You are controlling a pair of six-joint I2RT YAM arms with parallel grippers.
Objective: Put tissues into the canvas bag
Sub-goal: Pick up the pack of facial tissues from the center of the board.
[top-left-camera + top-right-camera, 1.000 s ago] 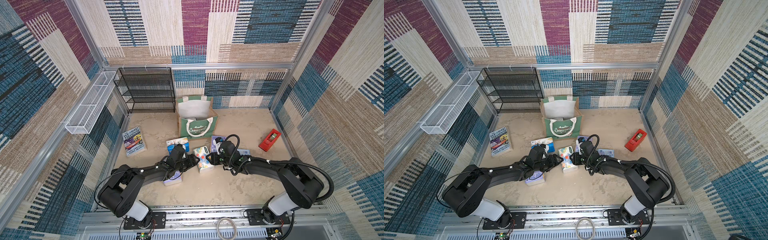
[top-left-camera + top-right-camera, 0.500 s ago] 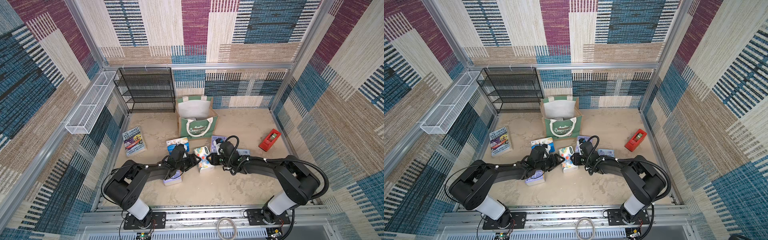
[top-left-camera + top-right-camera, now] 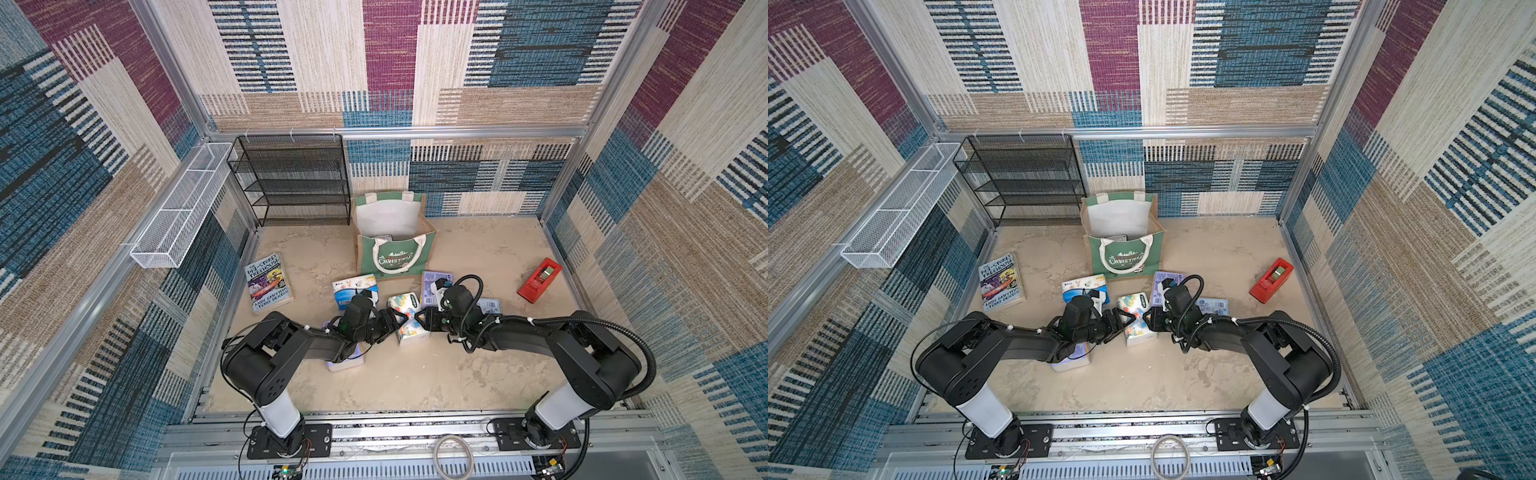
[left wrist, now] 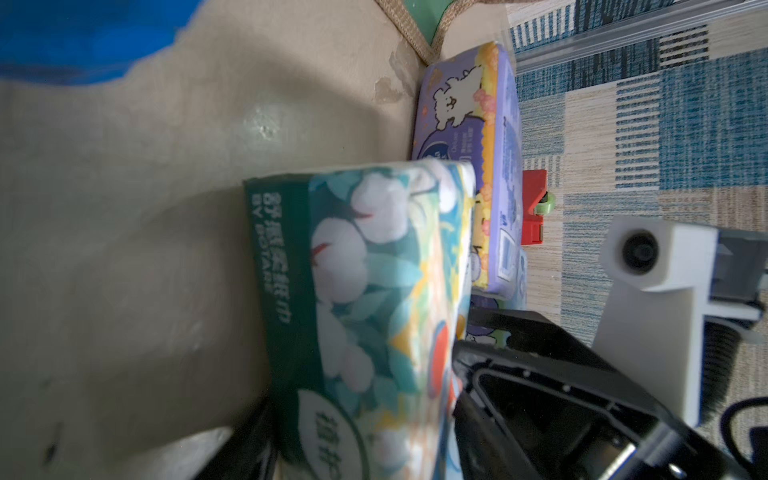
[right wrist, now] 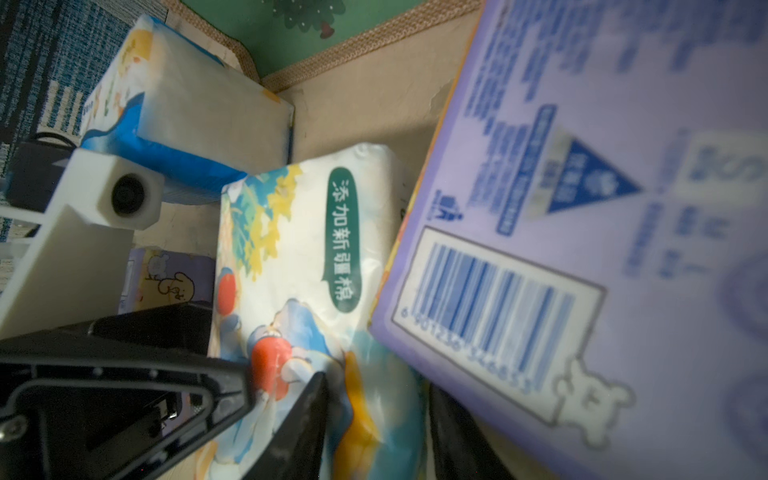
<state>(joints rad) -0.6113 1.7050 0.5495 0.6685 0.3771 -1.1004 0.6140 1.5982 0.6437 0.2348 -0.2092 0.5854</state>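
green-white pack (image 3: 410, 332) lies just before the open-mouthed canvas bag (image 3: 368, 257) in both top views. left gripper (image 3: 400, 321) and right gripper (image 3: 417, 320) meet at it, likely to lift it together. left wrist: jaws flank it; i cannot tell if they pinch. right wrist: jaws part open at its side.

Your green bag (image 3: 392, 257) stands open. The floral pack (image 3: 409, 320) lies before it, other packs (image 3: 355, 289) beside.
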